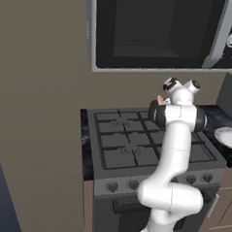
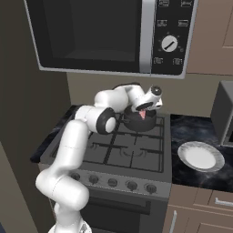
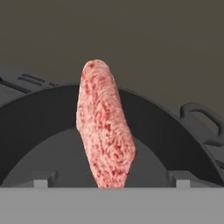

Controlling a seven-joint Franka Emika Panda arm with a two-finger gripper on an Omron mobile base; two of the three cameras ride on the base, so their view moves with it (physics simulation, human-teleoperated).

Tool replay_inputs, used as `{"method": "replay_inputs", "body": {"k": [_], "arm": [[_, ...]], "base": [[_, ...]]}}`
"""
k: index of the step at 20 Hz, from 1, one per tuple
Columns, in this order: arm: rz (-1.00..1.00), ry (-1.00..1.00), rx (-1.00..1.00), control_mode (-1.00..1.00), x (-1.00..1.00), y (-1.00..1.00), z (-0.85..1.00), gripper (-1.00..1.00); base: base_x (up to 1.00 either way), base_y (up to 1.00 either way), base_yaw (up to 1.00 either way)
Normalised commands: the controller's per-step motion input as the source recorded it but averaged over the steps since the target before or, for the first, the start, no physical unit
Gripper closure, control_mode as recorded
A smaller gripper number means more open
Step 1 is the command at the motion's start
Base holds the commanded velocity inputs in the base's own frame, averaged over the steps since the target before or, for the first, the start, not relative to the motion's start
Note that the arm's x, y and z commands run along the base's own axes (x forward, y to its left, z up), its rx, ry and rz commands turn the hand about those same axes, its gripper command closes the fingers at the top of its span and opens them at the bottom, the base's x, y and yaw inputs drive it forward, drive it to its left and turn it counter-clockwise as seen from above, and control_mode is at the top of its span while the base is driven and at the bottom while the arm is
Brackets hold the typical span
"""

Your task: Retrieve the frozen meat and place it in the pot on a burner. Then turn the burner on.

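Showing frozen meat (image 3: 105, 127) | pinkish-red, pale-streaked slab | edge-on in pot (image 3: 39, 127)

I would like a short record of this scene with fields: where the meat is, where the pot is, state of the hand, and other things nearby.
meat: frozen meat standing on edge in the open pot
pot: dark pot on a rear burner of the stove, right side in the right base view
hand: open, just above the pot
nearby: white plate on the counter right of the stove; microwave above
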Motion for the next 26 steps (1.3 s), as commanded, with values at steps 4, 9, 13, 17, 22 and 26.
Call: {"method": "replay_inputs", "body": {"k": [4, 9, 13, 17, 22, 26], "arm": [[0.00, 0.00, 0.03, -1.00, -0.08, 0.00, 0.36, -1.00], [-0.01, 0.00, 0.07, -1.00, -0.34, -0.12, 0.02, -1.00], [-0.03, -0.01, 0.05, -1.00, -0.42, -0.16, 0.00, -1.00], [-0.02, -0.09, 0.05, -1.00, -0.47, -0.06, 0.15, -1.00], [-0.03, -0.04, 0.01, -1.00, -0.51, -0.01, 0.23, -1.00], [-0.09, 0.00, 0.00, -1.00, -0.46, -0.02, 0.00, -1.00]], "base": [[0.00, 0.00, 0.00], [0.00, 0.00, 0.00], [0.00, 0.00, 0.00], [0.00, 0.00, 0.00], [0.00, 0.00, 0.00], [0.00, 0.00, 0.00]]}}
